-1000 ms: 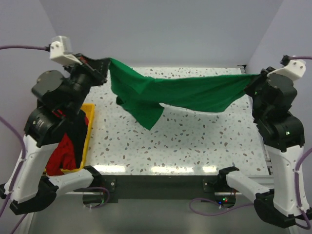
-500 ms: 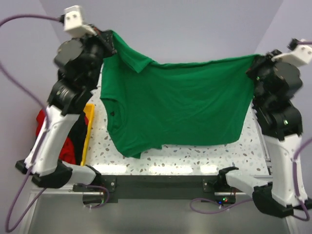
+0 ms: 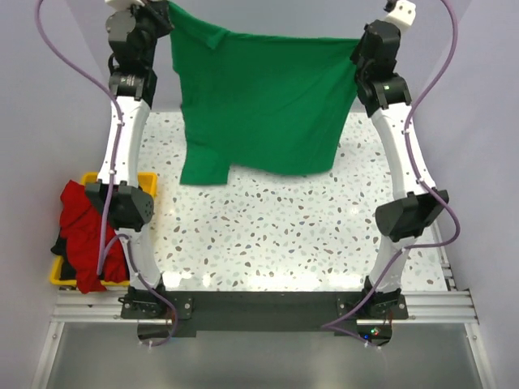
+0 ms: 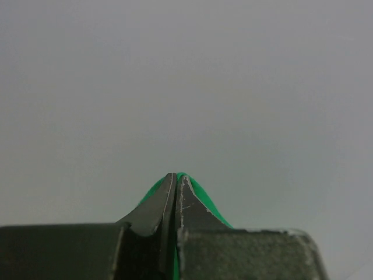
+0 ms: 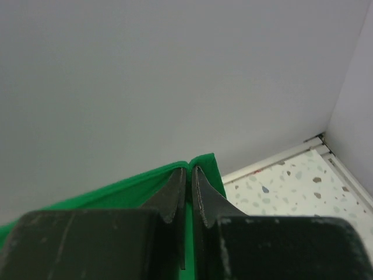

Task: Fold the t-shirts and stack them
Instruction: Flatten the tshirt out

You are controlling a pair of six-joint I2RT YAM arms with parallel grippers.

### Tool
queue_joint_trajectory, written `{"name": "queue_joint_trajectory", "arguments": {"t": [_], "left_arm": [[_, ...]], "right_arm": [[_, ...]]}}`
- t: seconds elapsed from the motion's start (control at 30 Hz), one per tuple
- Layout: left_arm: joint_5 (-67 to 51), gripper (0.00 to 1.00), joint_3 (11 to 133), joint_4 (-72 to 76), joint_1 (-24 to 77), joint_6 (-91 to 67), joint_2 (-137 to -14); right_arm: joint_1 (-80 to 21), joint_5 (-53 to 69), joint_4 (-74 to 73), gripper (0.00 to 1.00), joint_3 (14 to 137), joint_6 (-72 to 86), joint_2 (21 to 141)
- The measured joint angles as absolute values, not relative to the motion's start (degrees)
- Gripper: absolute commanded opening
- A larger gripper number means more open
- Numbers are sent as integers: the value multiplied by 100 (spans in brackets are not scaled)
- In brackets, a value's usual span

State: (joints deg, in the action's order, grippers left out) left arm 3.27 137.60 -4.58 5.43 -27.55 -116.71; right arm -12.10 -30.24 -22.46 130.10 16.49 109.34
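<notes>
Speckled table (image 3: 276, 235) (plain pale walls (image 3: 268, 16))

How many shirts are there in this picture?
3 by colour: a green t-shirt hangs stretched between the left gripper and right gripper; a red shirt and a black shirt lie heaped in the yellow bin at the left. More may be hidden beneath.

A yellow bin (image 3: 58, 277) sits well below the left fingers (image 4: 154, 210), at the table's left edge and nearer the front rail (image 3: 81, 305). The speckled white table (image 3: 284, 235) spreads beneath both sets of fingers. Just right of the right fingers (image 5: 205, 195), its far corner meets the pale walls (image 5: 116, 70). The dark line there is perhaps a seam.
</notes>
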Motion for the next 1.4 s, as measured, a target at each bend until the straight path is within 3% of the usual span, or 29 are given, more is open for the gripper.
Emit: {"name": "queue_joint_trajectory", "arguments": {"t": [0.13, 0.27, 0.37, 0.57, 0.7, 0.73, 0.77, 0.8, 0.83, 0.9, 1.03, 1.2, 1.4], "left_arm": [[-47, 0, 13515, 130, 298, -2908, -11362], [-377, 0, 12796, 436, 237, -3020, -10582], [-548, 0, 11622, 687, 220, -3120, -9686], [-891, 0, 8145, 1229, 193, -3693, -7743], [-1000, 0, 5712, 1286, 198, -4228, -7015], [-1031, 9, 5155, 1184, 209, -4331, -6936], [-1059, 19, 4650, 1085, 237, -4403, -6899], [-1096, 27, 4174, 961, 272, -4438, -6869], [-1144, 43, 3732, 860, 325, -4477, -6823], [-1225, 57, 2965, 578, 449, -4510, -6619], [-1304, 63, 2141, 263, 556, -4547, -5981], [-1068, 64, 2056, 99, 569, -4558, -5537], [-637, 61, 2539, -156, 698, -4648, -6305]], "right_arm": [[-1177, -2980, -2032, 0, 13192, 1643, 10923], [-1142, -2945, -1544, 0, 11966, 1693, 10016], [-1111, -2934, -1343, 0, 10927, 1826, 9288], [-1041, -2928, -1350, 0, 8512, 2375, 8128], [-1011, -2766, -1518, 24, 6901, 2832, 7806], [-1007, -2698, -1601, 41, 6495, 2963, 7758], [-1004, -2624, -1686, 48, 6139, 3098, 7754], [-998, -2539, -1754, 50, 5800, 3192, 7758], [-989, -2414, -1791, 56, 5468, 3288, 7758], [-978, -2156, -1839, 63, 4842, 3494, 7758], [-967, -1653, -1903, 69, 3979, 3811, 7758], [-967, -1280, -1855, 69, 3647, 4123, 7745], [-967, -1177, -1787, 69, 3824, 4248, 7741]]}}
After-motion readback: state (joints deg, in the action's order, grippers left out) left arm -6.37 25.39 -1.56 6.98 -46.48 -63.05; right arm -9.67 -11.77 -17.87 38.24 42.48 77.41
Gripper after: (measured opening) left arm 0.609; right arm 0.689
